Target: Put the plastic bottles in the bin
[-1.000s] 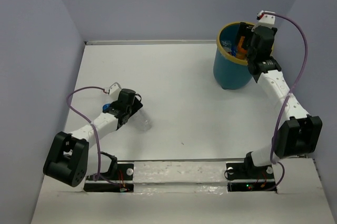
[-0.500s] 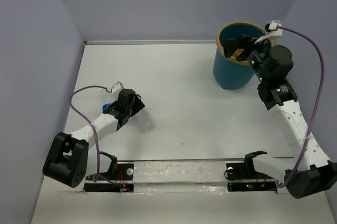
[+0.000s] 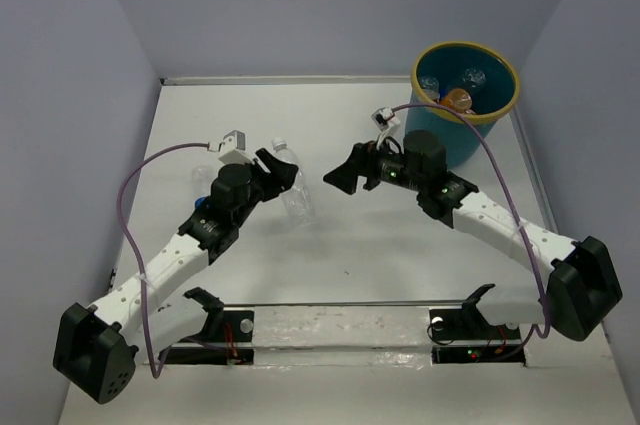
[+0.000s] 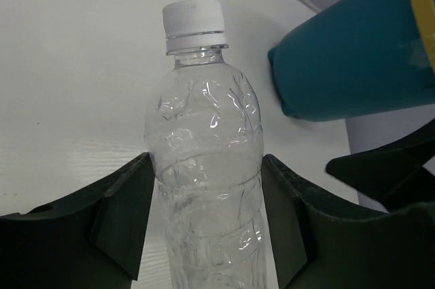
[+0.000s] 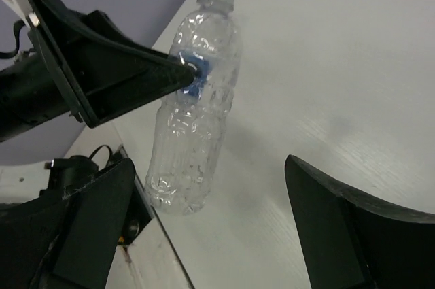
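Setting: a white tabletop [image 3: 350, 245] boxed in by pale lavender walls, with both arm bases at 6 o'clock.
Bin: the round teal-blue bin with a yellow rim [image 3: 466, 45] stands at 1 o'clock on the tabletop. Several bottles [image 3: 458, 98] lie inside it, one of them orange.
Bottle: your clear ribbed plastic bottle with a white cap [image 3: 295, 193] is left of centre, well apart from the bin, with its cap toward 12 o'clock. Its base is clear of the tabletop.
Left fingers: the left fingers [image 4: 126, 217] are clamped on the clear bottle's body, one on each side, leaving the cap and shoulder free.
Right fingers: the right fingers [image 5: 353, 234] are spread wide with nothing between them. They face the bottle from its 3 o'clock side, near it but not touching.
Why held so: this looks like a hand-over. The bin is on the right arm's side, so the left arm offers the bottle mid-table with the lower body exposed for a second grip.
Left arm pose: it is stretched from its base toward 1 o'clock, forearm low, wrist pointing at the table's middle.
Right arm pose: it is folded back from the bin, elbow out at 4 o'clock, forearm running toward 9 o'clock, wrist level with the bottle.
Your next call: judge whether the spread fingers line up with the free part of the bottle before you close them, and release the left grip only once the right grip is firm.
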You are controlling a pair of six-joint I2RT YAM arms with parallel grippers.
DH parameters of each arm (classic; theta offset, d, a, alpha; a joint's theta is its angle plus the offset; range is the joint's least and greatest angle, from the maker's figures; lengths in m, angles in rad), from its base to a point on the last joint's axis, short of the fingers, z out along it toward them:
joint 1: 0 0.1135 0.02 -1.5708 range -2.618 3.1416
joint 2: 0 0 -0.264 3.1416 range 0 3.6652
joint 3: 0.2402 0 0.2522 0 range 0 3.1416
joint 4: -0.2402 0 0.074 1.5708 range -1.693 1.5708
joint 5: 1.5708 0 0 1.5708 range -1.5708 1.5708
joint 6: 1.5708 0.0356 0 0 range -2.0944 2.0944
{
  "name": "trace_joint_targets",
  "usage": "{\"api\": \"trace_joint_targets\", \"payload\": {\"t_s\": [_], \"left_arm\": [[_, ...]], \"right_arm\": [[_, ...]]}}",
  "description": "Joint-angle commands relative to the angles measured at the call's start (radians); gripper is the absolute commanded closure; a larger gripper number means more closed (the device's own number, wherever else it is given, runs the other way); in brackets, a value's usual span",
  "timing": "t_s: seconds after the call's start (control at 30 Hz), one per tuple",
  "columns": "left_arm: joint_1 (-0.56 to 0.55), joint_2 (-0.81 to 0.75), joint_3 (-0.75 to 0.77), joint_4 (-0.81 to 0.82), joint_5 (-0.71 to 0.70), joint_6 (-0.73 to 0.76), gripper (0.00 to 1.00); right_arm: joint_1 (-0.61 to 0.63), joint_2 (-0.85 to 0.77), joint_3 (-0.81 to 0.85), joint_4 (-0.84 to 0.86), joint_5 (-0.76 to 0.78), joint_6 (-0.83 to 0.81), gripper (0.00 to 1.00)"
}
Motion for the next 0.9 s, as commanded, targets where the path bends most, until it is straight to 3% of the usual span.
{"api": "trace_joint_targets", "payload": {"t_s": [0.0,0.3,0.43,0.47,0.5,0.57,0.6,0.63,0.67,0.7,0.73,0.77,0.87], "left_arm": [[-0.008,-0.048,0.029,0.139,0.073,0.016,1.0],[-0.028,-0.036,0.036,0.221,0.185,-0.002,0.99],[-0.033,-0.05,0.046,0.224,0.218,-0.007,0.92],[-0.033,-0.056,0.046,0.224,0.223,-0.008,0.85],[-0.033,-0.059,0.044,0.224,0.226,-0.011,0.8],[-0.034,-0.07,0.043,0.218,0.244,-0.012,0.65],[-0.033,-0.077,0.044,0.215,0.252,-0.012,0.52],[-0.034,-0.078,0.044,0.207,0.254,-0.007,0.52],[-0.033,-0.09,0.046,0.189,0.255,-0.001,0.35],[-0.033,-0.096,0.047,0.176,0.252,0.004,0.24],[-0.034,-0.105,0.055,0.161,0.24,0.022,0.07],[-0.034,-0.126,0.061,0.121,0.234,0.034,0.02],[-0.033,-0.172,0.111,0.016,0.171,0.102,0.01]], "right_arm": [[0.085,0.037,-0.003,0.154,-0.095,0.05,0.03],[0.154,0.149,0.004,0.22,-0.103,0.064,0.02],[0.154,0.18,0.027,0.215,-0.089,0.047,0.05],[0.154,0.183,0.041,0.215,-0.075,0.046,0.08],[0.154,0.188,0.047,0.217,-0.069,0.043,0.19],[0.154,0.189,0.061,0.215,-0.034,0.044,0.32],[0.154,0.188,0.066,0.218,-0.014,0.049,0.55],[0.154,0.183,0.067,0.218,-0.014,0.049,0.63],[0.154,0.178,0.069,0.218,0.021,0.053,0.69],[0.154,0.169,0.069,0.218,0.043,0.058,0.75],[0.154,0.151,0.069,0.217,0.067,0.057,0.78],[0.154,0.14,0.072,0.212,0.105,0.052,0.79],[0.154,0.09,0.102,0.165,0.204,0.0,0.8]]}}
